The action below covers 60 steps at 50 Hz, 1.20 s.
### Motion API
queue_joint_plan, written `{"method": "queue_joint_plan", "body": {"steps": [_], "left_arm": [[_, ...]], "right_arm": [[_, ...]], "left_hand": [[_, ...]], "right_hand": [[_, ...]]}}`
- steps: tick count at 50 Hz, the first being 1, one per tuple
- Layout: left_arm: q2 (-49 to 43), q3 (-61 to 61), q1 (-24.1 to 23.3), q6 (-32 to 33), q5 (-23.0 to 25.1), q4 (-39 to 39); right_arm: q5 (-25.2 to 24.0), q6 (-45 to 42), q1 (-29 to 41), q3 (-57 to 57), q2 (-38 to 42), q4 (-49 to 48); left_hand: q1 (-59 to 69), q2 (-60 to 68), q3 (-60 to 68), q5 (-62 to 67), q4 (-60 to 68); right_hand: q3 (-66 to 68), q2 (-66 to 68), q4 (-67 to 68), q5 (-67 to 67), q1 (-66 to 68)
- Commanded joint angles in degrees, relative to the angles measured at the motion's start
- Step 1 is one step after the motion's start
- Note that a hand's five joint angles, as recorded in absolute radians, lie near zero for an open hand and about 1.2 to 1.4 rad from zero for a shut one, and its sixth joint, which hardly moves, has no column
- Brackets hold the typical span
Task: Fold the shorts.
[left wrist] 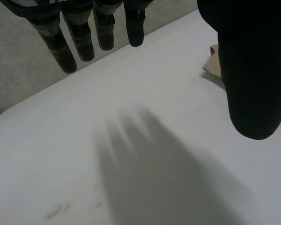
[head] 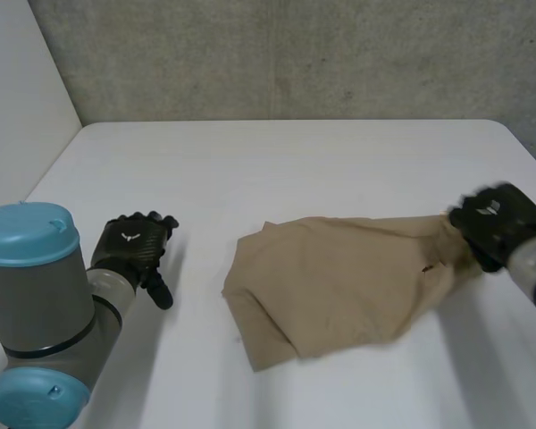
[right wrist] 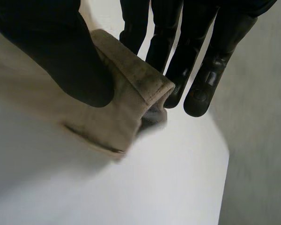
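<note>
Right wrist view: your right hand (right wrist: 61,56) pinches a corner of the crumpled tan cloth shorts (right wrist: 126,89) on the white bench (head: 295,161); head view: your left hand (head: 132,246) hangs relaxed, apart. Folding looks barely begun.

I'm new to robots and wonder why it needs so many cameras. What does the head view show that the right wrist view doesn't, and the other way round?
Head view: the whole tan shorts lying rumpled on the white table, and the left hand open, apart from the cloth. Right wrist view: up close, the right hand pinching a hemmed edge of the shorts between its thumb and fingers. Both: the right hand on the shorts, over the table.
</note>
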Motion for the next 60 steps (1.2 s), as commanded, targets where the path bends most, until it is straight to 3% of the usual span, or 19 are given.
{"method": "queue_joint_plan", "body": {"steps": [1, 5, 8, 10, 11, 12, 13, 19, 24, 28, 32, 37, 40, 46, 52, 60], "left_arm": [[1.89, 0.01, -0.21, 0.01, -0.71, -0.04], [3.12, 0.01, -0.12, 0.01, -0.71, -0.04], [3.65, 0.09, -0.04, 0.1, -0.71, 0.05], [4.09, 0.36, 0.05, 0.1, -0.71, 0.31], [4.18, 0.44, 0.05, 0.01, -0.71, 0.31], [4.18, 0.62, 0.05, 0.1, -0.71, 0.4], [4.27, 1.06, 0.14, 0.1, -0.71, 0.58], [4.27, 3.34, 0.05, 0.19, -0.54, 0.67], [4.18, 6.24, -0.21, 0.19, -0.36, 0.67], [3.74, 9.4, -1.09, -0.07, -0.27, 0.49], [2.16, 13.09, -4.86, -0.43, -0.1, 0.58], [-5.81, 21.42, -12.41, -0.34, -0.1, -0.03], [-11.28, 25.57, -14.45, -0.34, -0.01, -0.39], [-20.85, 31.98, -14.8, -0.34, -0.01, -6.34], [-24.91, 32.97, -14.63, 0.01, -0.45, -13.21], [-25.97, 31.91, -14.36, 0.28, -7.3, -17.53]], "right_arm": [[-0.55, -0.95, 22.13, -10.59, 4.7, -0.59], [-1.08, -2.88, 32.61, -12.8, 10.15, -1.56], [-1.34, -3.41, 36.24, -12.62, 12.89, -2.08], [-2.39, -3.32, 37.74, -12.19, 15.44, -2.44], [-2.92, -3.32, 37.83, -12.1, 15.97, -2.44], [-3.53, -2.89, 37.74, -12.01, 16.41, -2.61], [-3.89, -2.62, 37.57, -11.92, 16.15, -2.79], [-4.16, 6.67, 36.6, -11.83, 12.56, -7.61], [-3.19, 24.74, 26.08, -12.01, 2.9, -9.29], [-2.66, 36.71, 20.71, -12.97, 1.3, -8.86], [-1.78, 40.97, 17.97, -14.64, 2.34, -4.75], [0.24, 40.27, 17.7, -19.03, 10.07, 3.35], [0.42, 40.53, 17.61, -20.88, 14.12, 6.96], [-0.64, 40.09, 17.17, -21.5, 19.57, 7.67], [-1.08, 37.38, 17.35, -21.85, 24.05, 7.67], [-0.73, 27.8, 17.61, -21.85, 28.1, 6.88]], "left_hand": [[-1.66, -1.45, -2.12, -2.57, -1.61], [-1.66, -1.45, -2.12, -2.57, -1.61], [-1.66, -1.45, -2.12, -2.57, -1.61], [-1.66, -1.45, -2.12, -2.57, -1.61], [-1.66, -1.45, -2.12, -2.57, -1.61], [-1.5, -1.28, -1.95, -2.4, -1.44], [-1.5, -1.28, -1.95, -2.4, -1.44], [-1.5, -1.28, -1.95, -2.4, -1.44], [-1.5, -1.28, -1.95, -2.4, -1.44], [-1.5, -1.28, -1.95, -2.4, -1.44], [-1.5, -1.28, -1.95, -2.4, -1.44], [-1.66, -1.45, -2.12, -2.57, -1.61], [-1.66, -1.45, -2.12, -2.57, -1.61], [-1.66, -1.45, -2.12, -2.57, -1.61], [-1.33, -1.11, -1.78, -2.23, -1.27], [-0.82, -0.6, -1.28, -1.73, -0.76]], "right_hand": [[12.91, 12.39, 11.65, 14.71, 24.14], [12.91, 12.39, 11.65, 14.71, 24.14], [12.91, 12.39, 11.65, 14.71, 24.14], [2.96, 2.44, 1.71, 4.76, 14.19], [-7.94, -8.47, -9.2, -6.15, 3.29], [-27.7, -28.23, -28.96, -25.91, -16.47], [-33.56, -34.09, -34.82, -31.77, -22.33], [-48.57, -49.1, -49.83, -46.78, -37.34], [-57.09, -57.61, -58.35, -55.29, -45.86], [-57.09, -57.61, -58.35, -55.29, -45.86], [-57.09, -57.61, -58.35, -55.29, -45.86], [-57.09, -57.61, -58.35, -55.29, -45.86], [-57.09, -57.61, -58.35, -55.29, -45.86], [-57.09, -57.61, -58.35, -55.29, -45.86], [-57.09, -57.61, -58.35, -55.29, -45.86], [-57.09, -57.61, -58.35, -55.29, -45.86]]}}
